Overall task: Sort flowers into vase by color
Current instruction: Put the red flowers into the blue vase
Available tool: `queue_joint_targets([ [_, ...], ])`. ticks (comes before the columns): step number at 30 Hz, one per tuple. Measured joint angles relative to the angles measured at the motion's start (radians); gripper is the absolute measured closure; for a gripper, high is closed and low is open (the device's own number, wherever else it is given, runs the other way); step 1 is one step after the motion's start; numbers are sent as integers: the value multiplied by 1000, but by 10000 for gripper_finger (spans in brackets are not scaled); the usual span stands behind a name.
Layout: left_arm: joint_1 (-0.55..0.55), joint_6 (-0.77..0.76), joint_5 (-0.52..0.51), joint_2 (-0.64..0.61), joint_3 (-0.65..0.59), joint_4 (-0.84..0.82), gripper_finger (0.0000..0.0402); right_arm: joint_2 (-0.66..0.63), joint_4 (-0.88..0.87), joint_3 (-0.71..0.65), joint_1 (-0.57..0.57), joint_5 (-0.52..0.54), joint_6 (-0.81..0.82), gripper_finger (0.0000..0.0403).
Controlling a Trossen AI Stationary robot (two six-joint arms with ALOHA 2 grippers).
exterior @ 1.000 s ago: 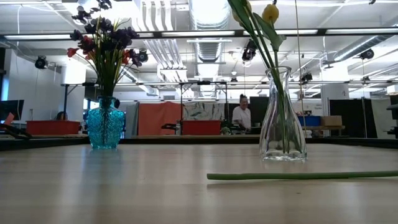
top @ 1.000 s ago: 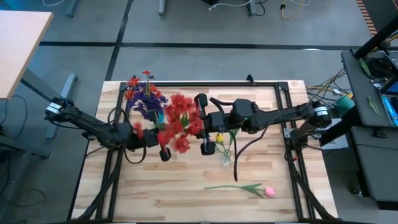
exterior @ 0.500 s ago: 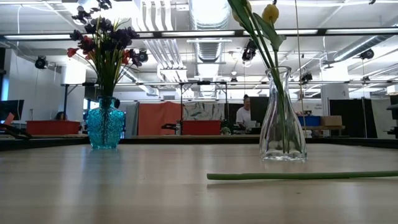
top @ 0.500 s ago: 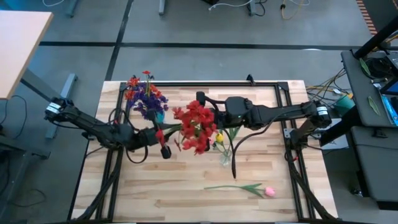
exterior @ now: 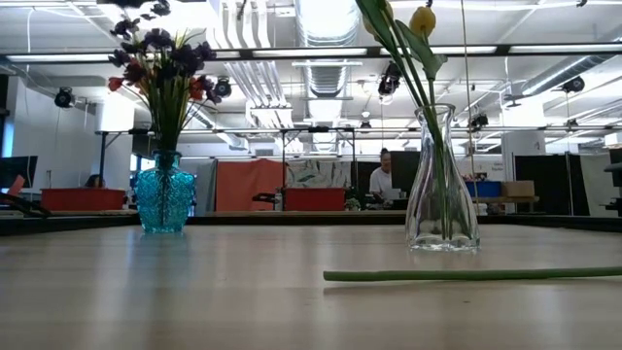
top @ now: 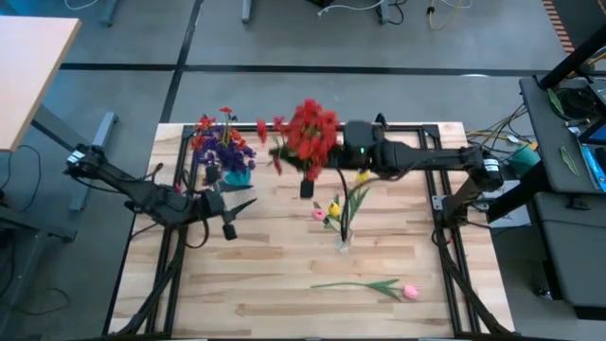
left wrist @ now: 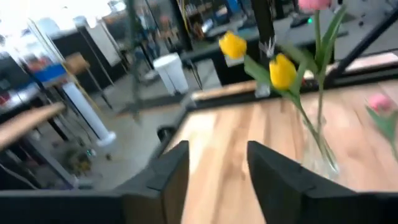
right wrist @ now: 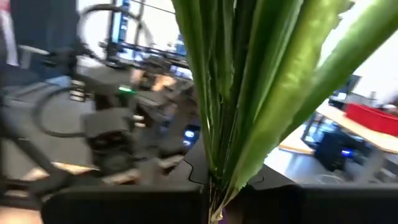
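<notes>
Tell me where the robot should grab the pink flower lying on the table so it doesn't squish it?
Probably on the bare green stem, not the bud. The pink flower lies flat near the table's front edge, its stem running sideways. That thin straight stretch, left of the leaves, is clear of the glass vase, so coming straight down from above, fingers either side of the stem, looks best.

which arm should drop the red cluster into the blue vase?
Right. The right gripper is shut on the red cluster, raised just right of the blue vase. The left gripper is open and empty, nearer the table's front.
</notes>
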Motion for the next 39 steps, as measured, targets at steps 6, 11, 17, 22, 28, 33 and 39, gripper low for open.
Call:
queue_joint_targets([
  [6, -34, -167, 0, -103, 0, -232, 212, -37, -28, -4, -137, -6, 10, 393],
  [11, -76, -195, 1, -149, 20, -306, 205, -85, -48, -15, -224, -29, -14, 393],
  [17, -108, -261, 50, -166, 52, -365, 205, -103, -27, -73, -303, -98, 24, 393],
  [22, -123, -385, 120, -168, 89, -507, 205, -103, -14, -134, -316, -108, 31, 393],
  [28, -130, -583, 247, -160, 130, -718, 205, -103, 124, -165, -289, -105, 89, 393],
  [33, -130, -704, 305, -145, 112, -826, 205, -76, 154, -147, -199, -67, 90, 393],
  [39, -130, -863, 238, -144, 48, -921, 205, -40, 163, -84, -109, -1, 141, 393],
])
